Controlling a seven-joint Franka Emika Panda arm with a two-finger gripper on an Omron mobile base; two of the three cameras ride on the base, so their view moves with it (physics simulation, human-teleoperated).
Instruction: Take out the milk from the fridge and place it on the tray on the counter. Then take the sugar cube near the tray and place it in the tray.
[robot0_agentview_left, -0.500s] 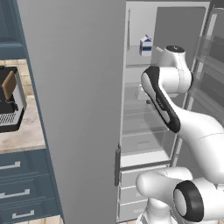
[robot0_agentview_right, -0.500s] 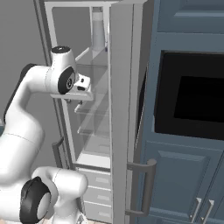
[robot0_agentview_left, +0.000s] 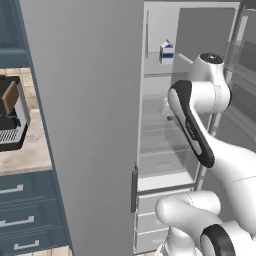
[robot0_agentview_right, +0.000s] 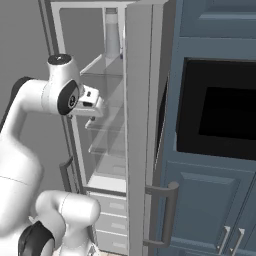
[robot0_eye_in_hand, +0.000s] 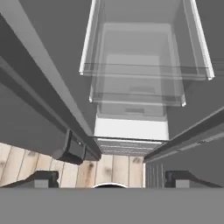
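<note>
The fridge (robot0_agentview_left: 165, 150) stands open, its grey door (robot0_agentview_left: 90, 125) swung toward the right. The milk (robot0_agentview_left: 166, 52), a small white carton with a blue band, stands on the top glass shelf at the back. My gripper (robot0_eye_in_hand: 111, 178) is open and holds nothing, its two fingertips (robot0_eye_in_hand: 43, 178) set wide apart. It hangs in front of the fridge's middle shelves (robot0_eye_in_hand: 140, 83), below the milk, and looks down over the shelves and the lower drawers (robot0_eye_in_hand: 131, 144). The white hand (robot0_agentview_right: 92, 106) reaches into the fridge opening. The tray and the sugar cube are out of view.
The beige counter (robot0_agentview_left: 25, 157) lies left of the fridge door, with a dark appliance (robot0_agentview_left: 10, 120) on it and drawers (robot0_agentview_left: 20, 220) below. A built-in oven (robot0_agentview_right: 220, 120) in blue-grey cabinets stands right of the fridge. Wood floor (robot0_eye_in_hand: 118, 168) shows under the hand.
The arm has sunk slightly in front of the fridge shelves. The milk has not moved and the jaws stay open.
</note>
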